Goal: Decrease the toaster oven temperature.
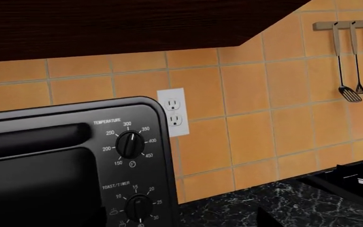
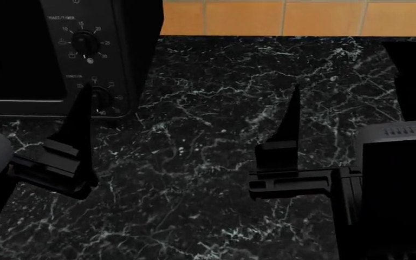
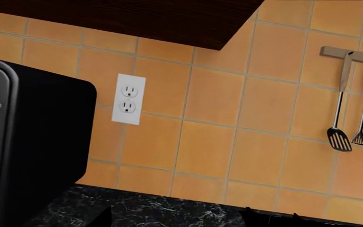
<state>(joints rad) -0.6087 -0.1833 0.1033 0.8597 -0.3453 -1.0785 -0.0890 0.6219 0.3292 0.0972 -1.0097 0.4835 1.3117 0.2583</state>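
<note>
One temperature knob [image 1: 130, 144] — pointer near 300 | toaster oven [image 1: 74, 165] upright

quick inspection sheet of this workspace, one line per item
surface: black marble-look counter, bare where visible.
job's things: toaster oven at the counter's left; temperature knob has its pointer just right of the 300 mark; toast/timer knob below it.
clutter: nothing seen on the counter.
grippers: left gripper hangs in front of the oven's lower knobs, not touching the temperature knob; right gripper over bare counter; both hold nothing, open or shut unclear.
cables: nothing seen; wall outlet has nothing plugged in.
surroundings: orange tile wall, dark cabinet overhead, utensils on a rail.
</note>
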